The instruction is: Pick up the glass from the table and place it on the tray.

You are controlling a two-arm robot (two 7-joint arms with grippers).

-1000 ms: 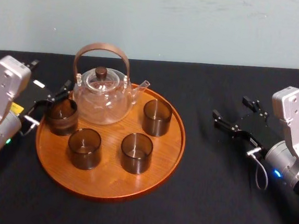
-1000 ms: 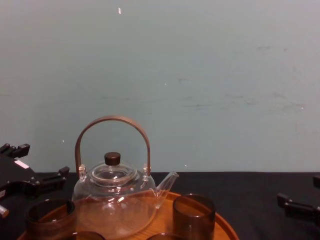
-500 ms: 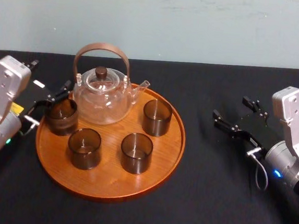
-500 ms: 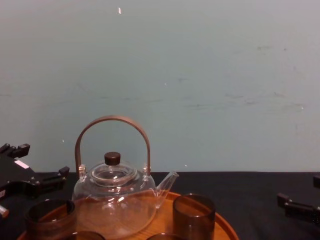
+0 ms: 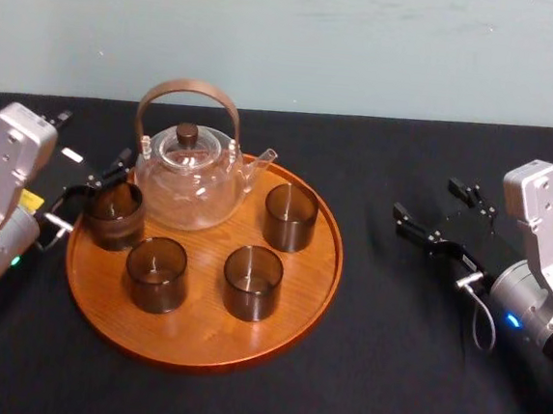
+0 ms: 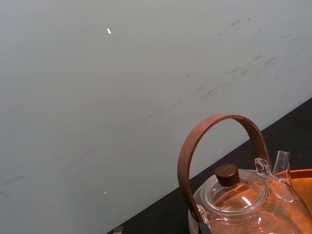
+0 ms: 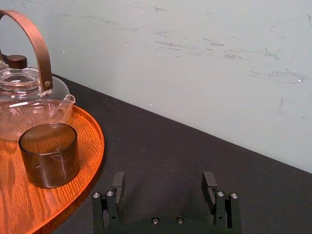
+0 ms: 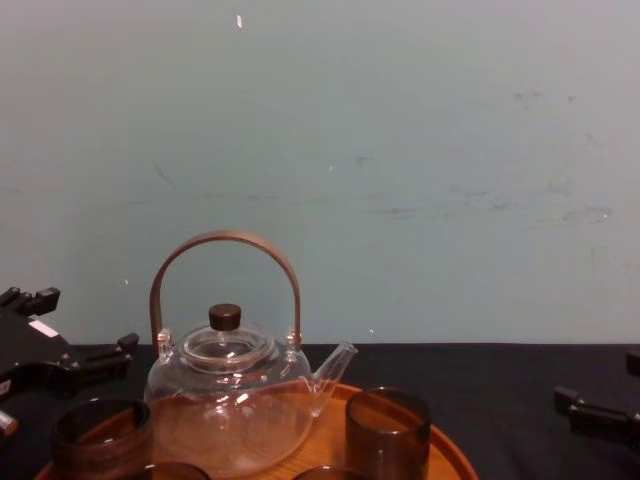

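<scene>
**Nothing has shifted in the last second: four glasses on the tray, both grippers spread**

The round wooden tray (image 5: 198, 334) lies on the black-clothed table (image 5: 388, 372). It carries the clear glass teapot (image 5: 187, 182) at its far side and four smoky brown glasses. The glass nearest the left gripper (image 5: 113, 214) stands upright just inside the tray's left rim, beside the teapot. The front-left glass (image 5: 155, 274), the front-middle glass (image 5: 251, 282) and the right-back glass (image 5: 290, 217) stand apart from one another on the tray floor.

The left gripper (image 5: 93, 143) sits at the tray's far-left edge, behind and to the left of that nearest glass. Its jaws are spread wide. One finger points toward the teapot's side and the other lies farther out over the cloth. Neither finger touches the glass. The chest view shows it at the same height as a second ago, low and left of the teapot. Its place in the head view has at most changed by a hair.

The right gripper (image 5: 427, 201) rests over bare cloth well to the right of the tray, and its jaws are also spread with nothing between them. The right wrist view shows its two fingers (image 7: 118, 181) wide apart, with the right-back glass and the tray rim off to one side. It stays where it was in the earlier frames, and the teapot and glasses have not moved either.
</scene>
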